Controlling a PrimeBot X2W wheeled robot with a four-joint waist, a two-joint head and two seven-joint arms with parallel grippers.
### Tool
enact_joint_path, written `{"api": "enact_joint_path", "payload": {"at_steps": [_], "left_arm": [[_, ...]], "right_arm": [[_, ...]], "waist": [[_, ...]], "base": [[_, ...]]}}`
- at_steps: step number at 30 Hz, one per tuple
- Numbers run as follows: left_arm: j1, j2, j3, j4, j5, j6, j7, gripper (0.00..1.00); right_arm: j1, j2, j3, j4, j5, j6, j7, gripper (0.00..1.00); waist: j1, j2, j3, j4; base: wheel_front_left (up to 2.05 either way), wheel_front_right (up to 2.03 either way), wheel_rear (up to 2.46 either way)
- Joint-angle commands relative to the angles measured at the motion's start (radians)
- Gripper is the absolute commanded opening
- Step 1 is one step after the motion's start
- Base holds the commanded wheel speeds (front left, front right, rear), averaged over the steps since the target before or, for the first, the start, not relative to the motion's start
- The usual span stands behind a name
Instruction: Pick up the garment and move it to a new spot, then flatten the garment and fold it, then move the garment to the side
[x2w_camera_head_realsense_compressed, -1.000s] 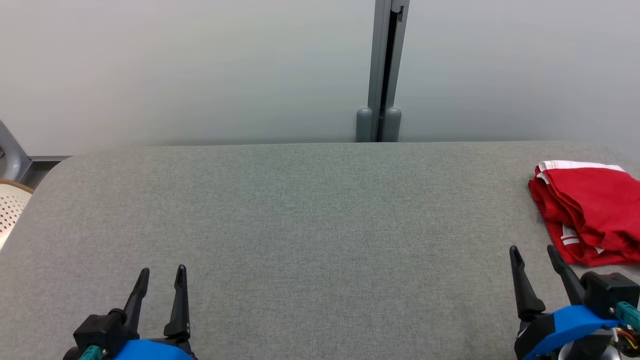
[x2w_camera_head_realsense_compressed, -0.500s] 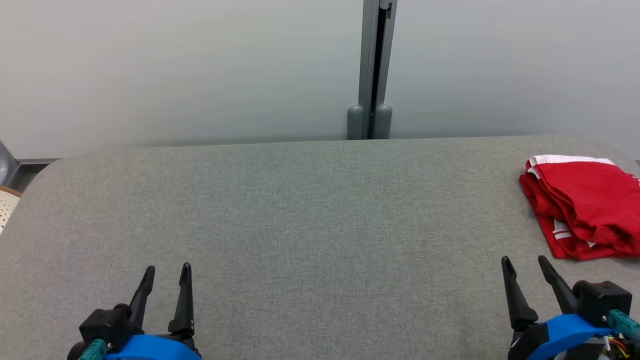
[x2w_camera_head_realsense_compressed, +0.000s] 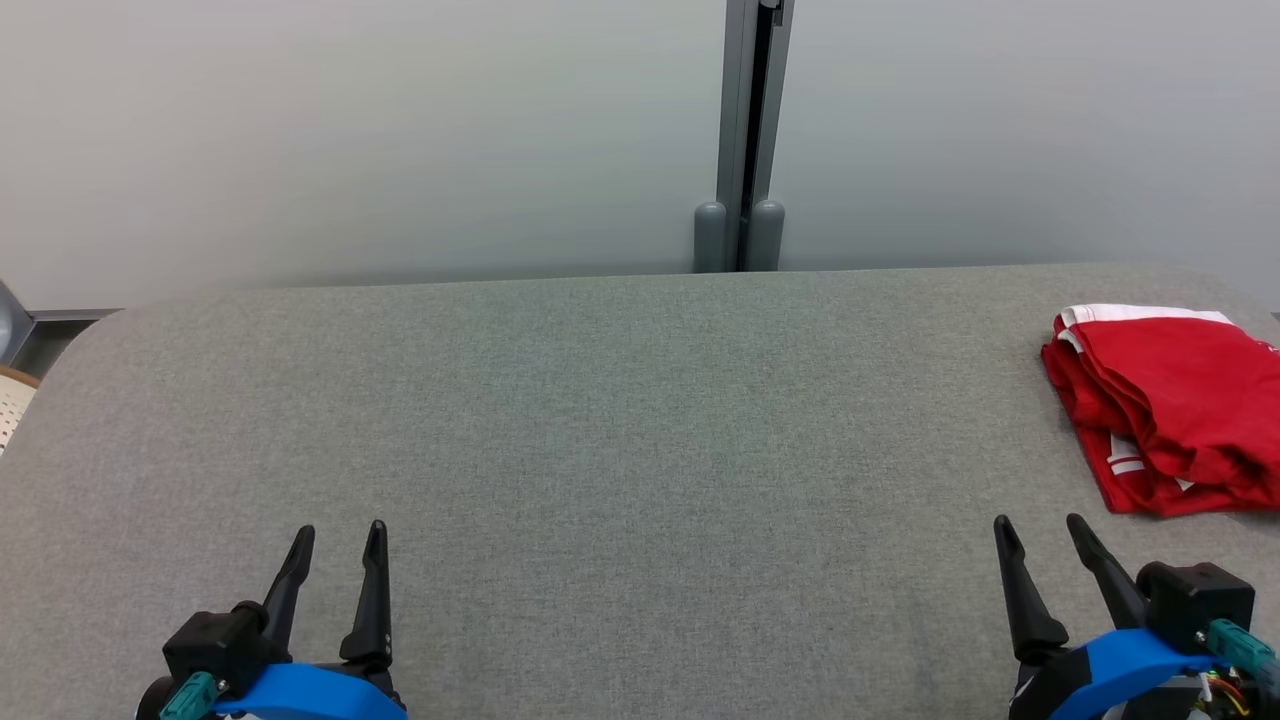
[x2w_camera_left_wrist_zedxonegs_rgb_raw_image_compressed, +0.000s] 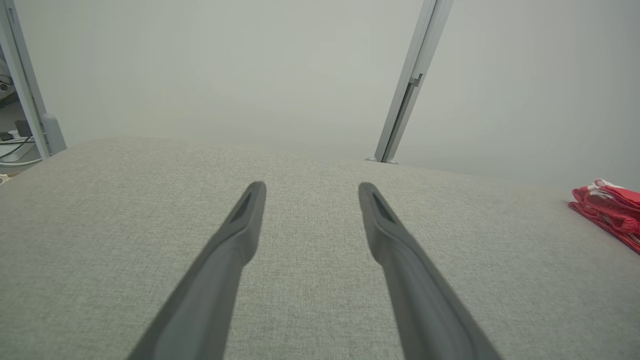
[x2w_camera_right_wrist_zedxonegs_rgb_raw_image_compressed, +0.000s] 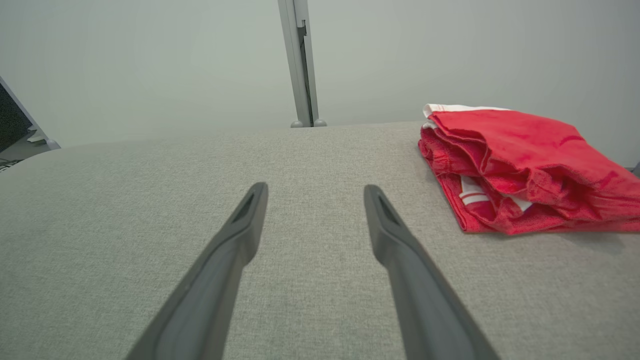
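left pincer (x2w_camera_head_realsense_compressed: 341, 528) spread, empty | right pincer (x2w_camera_head_realsense_compressed: 1037, 520) spread, empty | right wrist view: white stripes (x2w_camera_right_wrist_zedxonegs_rgb_raw_image_compressed: 472, 192) inside folded red garment (x2w_camera_right_wrist_zedxonegs_rgb_raw_image_compressed: 525, 150)

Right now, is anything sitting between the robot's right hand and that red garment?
Nothing visible does. The open right hand points across the grey fabric table, and the folded red and white garment lies just ahead, to its right, with plain tabletop between them.

Grey fabric table (x2w_camera_head_realsense_compressed: 640, 420) before pale wall panels (x2w_camera_head_realsense_compressed: 350, 130)
A grey metal post (x2w_camera_head_realsense_compressed: 742, 100) joins the two panels behind the table's far edge; beyond its left corner, what may be a cream perforated chair (x2w_camera_head_realsense_compressed: 8, 405).
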Motion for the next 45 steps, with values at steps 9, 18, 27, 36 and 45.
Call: {"api": "enact_joint_path", "payload": {"at_steps": [9, 18, 27, 36, 45], "left_arm": [[0.024, -0.018, -0.007, 0.032, -0.005, 0.000, 0.006, 0.00], [0.022, -0.035, 0.025, 0.025, -0.132, -0.002, 0.049, 0.00], [0.010, -0.049, 0.057, 0.005, -0.266, -0.004, 0.089, 0.00], [-0.001, -0.060, 0.086, -0.013, -0.387, -0.006, 0.126, 0.00], [-0.011, -0.071, 0.113, -0.030, -0.497, -0.008, 0.160, 0.00]], "right_arm": [[0.005, 0.002, 0.000, 0.031, -0.007, 0.000, 0.012, 0.00], [-0.011, 0.003, -0.008, 0.056, 0.149, 0.000, 0.029, 0.00], [-0.025, 0.003, -0.006, 0.059, 0.314, 0.000, 0.037, 0.00], [-0.039, 0.002, -0.009, 0.065, 0.461, 0.000, 0.047, 0.00], [-0.052, 0.002, -0.011, 0.072, 0.594, 0.000, 0.056, 0.00]], "waist": [[0.0000, -0.0001, 0.000, 0.002], [0.0000, -0.0001, 0.001, 0.002], [0.0000, -0.0001, 0.002, 0.002], [0.0000, -0.0001, 0.003, 0.001], [0.0000, -0.0001, 0.004, 0.001]], "base": [[0.00, 0.00, 0.00], [0.00, 0.00, 0.00], [0.00, 0.00, 0.00], [0.00, 0.00, 0.00], [0.00, 0.00, 0.00]]}}
